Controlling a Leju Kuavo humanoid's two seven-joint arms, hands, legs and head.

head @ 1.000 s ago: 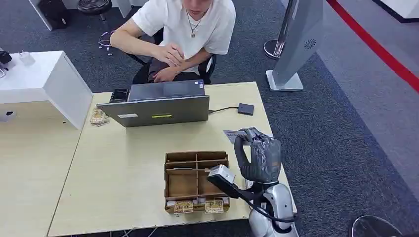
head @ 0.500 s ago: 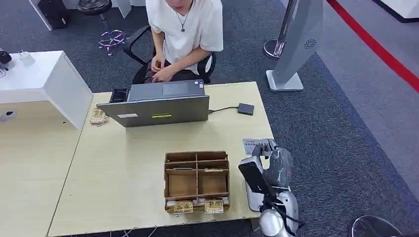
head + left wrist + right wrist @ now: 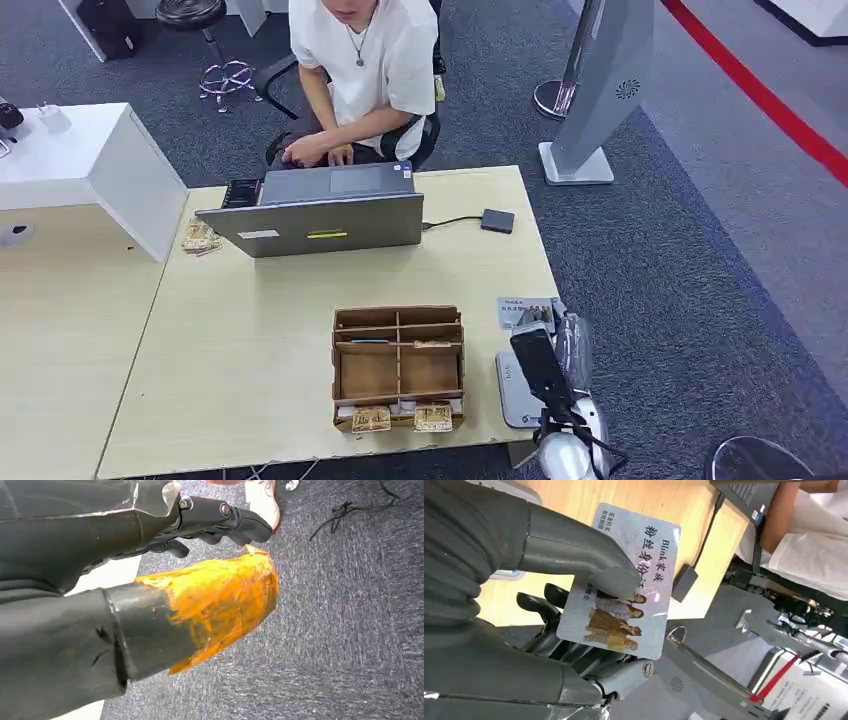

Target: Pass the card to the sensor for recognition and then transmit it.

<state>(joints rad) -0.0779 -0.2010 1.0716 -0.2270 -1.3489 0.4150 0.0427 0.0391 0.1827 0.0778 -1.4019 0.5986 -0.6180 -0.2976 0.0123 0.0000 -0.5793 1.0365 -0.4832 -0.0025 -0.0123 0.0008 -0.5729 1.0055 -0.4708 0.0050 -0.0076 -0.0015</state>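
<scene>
Right hand is pinching the card between thumb and fingers, over the table edge. Left hand hangs above the carpet, fingers extended, holding nothing.

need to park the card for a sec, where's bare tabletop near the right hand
Free: the wide strip of table between the laptop and the cardboard organizer, and the stretch left of the organizer. Crowded: the right edge, where the right hand holding the card hangs over the flat grey sensor pad.
</scene>
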